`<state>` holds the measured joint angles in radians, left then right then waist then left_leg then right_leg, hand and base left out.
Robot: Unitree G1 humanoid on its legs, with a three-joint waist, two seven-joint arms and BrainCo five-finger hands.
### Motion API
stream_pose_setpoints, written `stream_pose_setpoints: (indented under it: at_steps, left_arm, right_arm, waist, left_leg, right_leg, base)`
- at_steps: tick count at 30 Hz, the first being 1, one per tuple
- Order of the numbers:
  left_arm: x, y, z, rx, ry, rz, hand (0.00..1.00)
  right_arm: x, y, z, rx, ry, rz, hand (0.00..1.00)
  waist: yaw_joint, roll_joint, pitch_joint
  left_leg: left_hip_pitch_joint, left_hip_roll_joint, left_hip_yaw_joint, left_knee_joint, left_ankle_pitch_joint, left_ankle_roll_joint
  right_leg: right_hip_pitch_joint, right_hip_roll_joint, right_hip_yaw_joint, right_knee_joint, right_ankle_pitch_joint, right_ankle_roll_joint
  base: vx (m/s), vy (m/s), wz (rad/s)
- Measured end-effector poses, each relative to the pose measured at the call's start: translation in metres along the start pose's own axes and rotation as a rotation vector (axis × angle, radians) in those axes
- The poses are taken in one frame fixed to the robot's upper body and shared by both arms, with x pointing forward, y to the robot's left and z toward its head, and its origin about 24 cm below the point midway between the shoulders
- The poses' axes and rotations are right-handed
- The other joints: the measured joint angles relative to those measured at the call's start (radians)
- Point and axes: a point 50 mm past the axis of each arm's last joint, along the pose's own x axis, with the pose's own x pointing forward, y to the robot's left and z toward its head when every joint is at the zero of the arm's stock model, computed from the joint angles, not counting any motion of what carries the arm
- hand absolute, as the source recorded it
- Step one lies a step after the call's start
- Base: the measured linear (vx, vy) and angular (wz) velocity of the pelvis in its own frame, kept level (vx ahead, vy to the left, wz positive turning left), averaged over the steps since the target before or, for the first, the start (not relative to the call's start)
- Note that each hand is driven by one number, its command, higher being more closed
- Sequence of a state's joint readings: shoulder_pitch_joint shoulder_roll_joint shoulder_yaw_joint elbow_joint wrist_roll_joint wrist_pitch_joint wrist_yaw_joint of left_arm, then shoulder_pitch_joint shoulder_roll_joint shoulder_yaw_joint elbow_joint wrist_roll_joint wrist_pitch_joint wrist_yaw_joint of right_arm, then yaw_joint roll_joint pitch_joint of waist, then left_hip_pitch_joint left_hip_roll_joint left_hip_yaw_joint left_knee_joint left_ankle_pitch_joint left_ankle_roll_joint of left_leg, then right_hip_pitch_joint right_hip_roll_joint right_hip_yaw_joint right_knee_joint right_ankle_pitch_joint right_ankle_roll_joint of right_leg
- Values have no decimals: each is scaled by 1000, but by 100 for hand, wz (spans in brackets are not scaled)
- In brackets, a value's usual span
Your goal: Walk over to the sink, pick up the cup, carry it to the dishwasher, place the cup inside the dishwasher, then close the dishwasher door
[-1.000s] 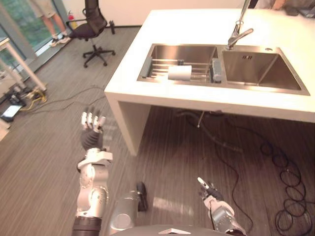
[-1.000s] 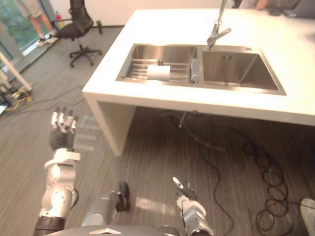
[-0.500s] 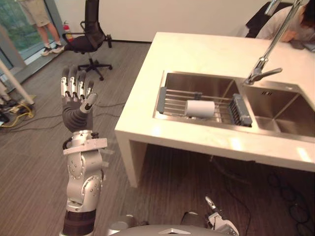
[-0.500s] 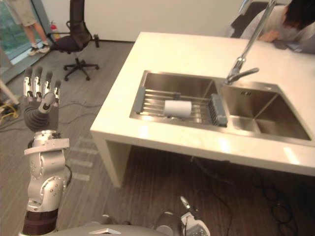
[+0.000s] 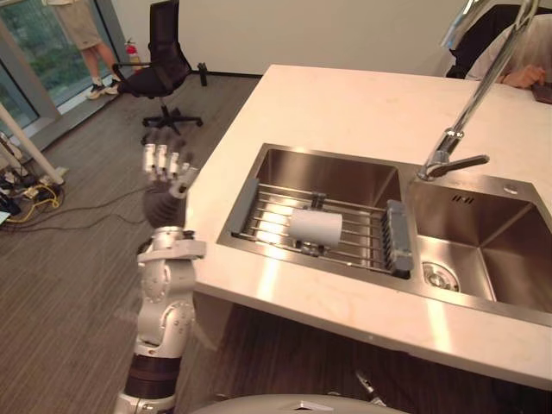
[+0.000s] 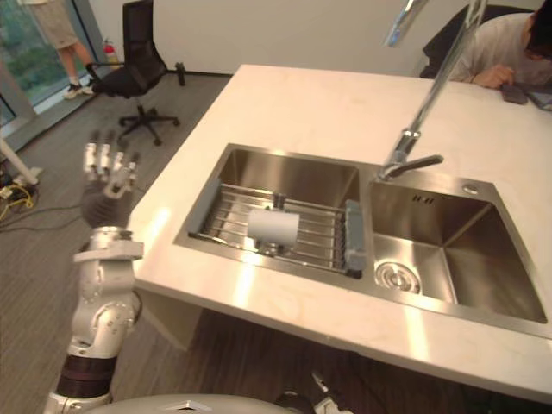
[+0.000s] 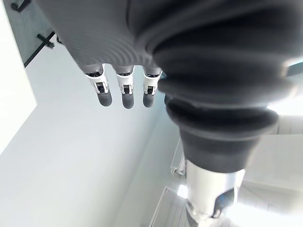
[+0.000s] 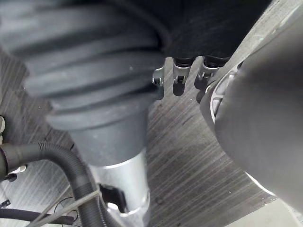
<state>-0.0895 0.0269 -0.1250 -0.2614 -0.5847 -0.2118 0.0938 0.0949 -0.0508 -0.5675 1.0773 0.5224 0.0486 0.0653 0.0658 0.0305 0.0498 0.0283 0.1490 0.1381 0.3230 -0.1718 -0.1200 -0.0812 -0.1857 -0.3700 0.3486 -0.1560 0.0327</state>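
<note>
View drawn nearer the sink (image 5: 345,177) than before, left hand (image 5: 164,185) raised beside the pale counter (image 5: 345,103), outstretched and empty, right hand (image 8: 179,78) low over dark floor (image 5: 60,276), grasp unreadable, white cup (image 5: 315,228) sideways on the basin's wire rack (image 5: 267,216), office chair (image 5: 159,73) near the windows.

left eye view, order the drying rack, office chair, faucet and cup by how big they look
1. drying rack
2. office chair and faucet: unsure; the faucet is longer but thin, and the chair stands far off
3. cup
</note>
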Motion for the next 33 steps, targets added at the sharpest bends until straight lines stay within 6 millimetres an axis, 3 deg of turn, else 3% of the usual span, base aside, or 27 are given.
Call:
stream_pose_setpoints:
  at_steps: [1, 3, 6, 10, 15, 19, 22, 24, 26, 28, 30, 31, 33]
  left_arm:
    - [0, -2, -4, -1, 20, -24, 0]
    - [0, -2, -4, 1, 20, -43, 0]
    - [1, -5, 0, 21, -9, -64, 0]
    - [5, -24, 5, 56, -67, -170, 0]
    - [12, -44, 26, 86, -169, -291, 0]
    - [12, -45, 33, 83, -198, -277, 0]
    - [10, -31, 34, 103, -198, -182, 0]
    - [8, -11, 41, 140, -216, -81, 0]
    - [4, 20, 58, 199, -276, 74, 0]
    - [2, 32, 66, 227, -304, 144, 0]
    - [3, 37, 67, 253, -300, 171, 0]
    - [2, 39, 67, 262, -297, 198, 0]
    - [2, 44, 66, 261, -294, 247, 0]
  right_arm:
    - [-1, -5, -1, 22, 2, -16, 0]
    - [-3, -13, -2, 47, 1, -38, 0]
    - [-4, -19, -2, 71, -2, -55, 0]
    - [-5, -20, -5, 78, 10, -42, 0]
    - [-6, -11, -14, 35, 10, -8, 0]
    - [-5, -4, -11, -6, -10, -12, 0]
    - [-5, -1, -11, -29, -15, -36, 0]
    - [-5, -4, -14, -34, 6, -64, 0]
    - [-4, -9, -16, -39, 45, -97, 0]
    - [-4, -14, -15, -37, 55, -114, 0]
    - [-5, -19, -19, -21, 83, -130, 0]
    - [-5, -21, -18, -19, 85, -135, 0]
    - [-4, -21, -16, -23, 80, -128, 0]
  waist:
    - [-12, 5, 0]
    - [-8, 14, 2]
    - [-9, 21, -1]
    - [-6, 31, -7]
    - [-12, 9, 1]
    - [-19, 0, 0]
    - [-41, -16, 7]
    - [-56, -22, 12]
    - [-49, -28, 28]
    - [-32, -20, 38]
    - [-39, -23, 54]
    - [-40, -8, 59]
    - [-47, 0, 64]
  left_leg:
    - [-17, 4, 0, 44, 9, 12]
    - [-35, 10, -14, 74, 15, 17]
    - [0, 2, -28, -13, 23, 29]
    - [32, -12, 0, -157, 31, 20]
    - [42, -45, 81, -185, 24, 53]
    - [45, -37, 158, -158, -11, 50]
    - [47, -22, 198, -113, -32, 39]
    - [42, -19, 191, -88, -37, 37]
    - [50, -16, 166, -82, -37, 36]
    - [59, -7, 157, -78, -47, 30]
    - [61, -7, 140, -54, -67, 25]
    - [59, 4, 134, -55, -67, 24]
    - [46, 12, 127, -64, -64, 20]
  right_leg:
    - [20, 3, -25, -10, -5, 0]
    - [43, 12, -32, -24, -5, -1]
    - [41, 15, -39, -30, -1, 0]
    - [-6, 14, -30, -56, 42, 14]
    - [-29, 1, 36, -102, 114, 26]
    - [-54, 19, 102, -133, 147, 15]
    - [-79, 41, 146, -121, 154, 13]
    - [-91, 49, 152, -121, 158, 4]
    - [-96, 27, 103, -123, 136, -25]
    - [-91, 5, 59, -112, 139, -23]
    - [-86, 2, 54, -101, 162, 13]
    - [-68, 16, 43, -133, 176, 19]
    - [-62, 26, 27, -157, 189, 8]
  base:
    - [-32, -234, 47]
    - [-50, -159, 27]
    - [-76, -17, 10]
    - [-94, 90, -4]
    - [-103, 111, -32]
    - [-60, 85, -73]
    - [15, 6, -46]
    - [42, -21, -28]
    - [28, -41, -47]
    - [15, -49, -38]
    - [-17, -17, -1]
    - [-28, -35, 9]
    - [-29, -43, 12]
